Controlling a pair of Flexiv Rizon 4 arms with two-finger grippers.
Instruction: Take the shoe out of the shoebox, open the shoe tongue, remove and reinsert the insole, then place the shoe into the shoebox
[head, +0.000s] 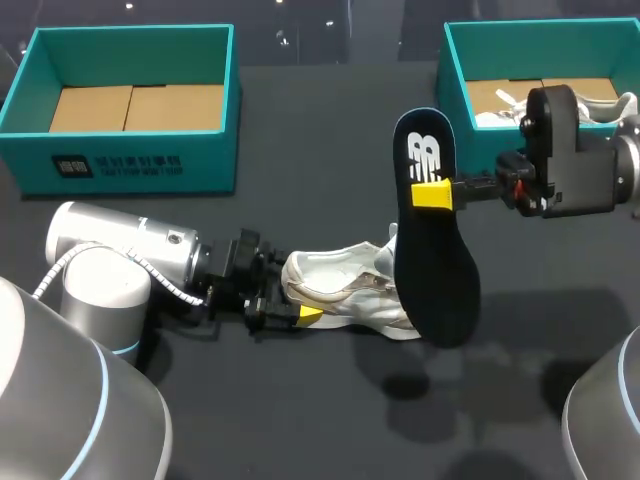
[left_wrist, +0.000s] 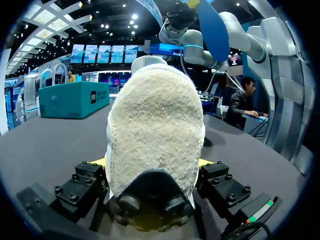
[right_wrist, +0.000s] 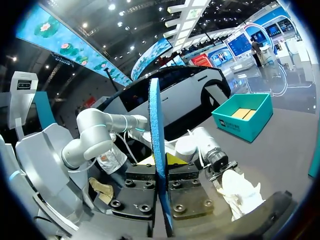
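A white shoe (head: 350, 290) lies on the black table, its toe pointing right. My left gripper (head: 295, 298) is shut on its heel, one finger on each side. The left wrist view shows the pale textured heel (left_wrist: 155, 125) filling the space between my left gripper's (left_wrist: 155, 165) yellow tips. My right gripper (head: 432, 193) is shut on a dark insole (head: 435, 250), which hangs upright in the air over the shoe's toe. In the right wrist view the insole (right_wrist: 154, 125) stands edge-on, blue, clamped in my right gripper (right_wrist: 161, 200). The shoe (right_wrist: 240, 187) lies below it.
An empty teal shoebox (head: 130, 160) stands at the back left. A second teal shoebox (head: 455, 80) at the back right holds another white shoe (head: 500, 112), partly behind my right arm. Bare black table lies in front of the shoe.
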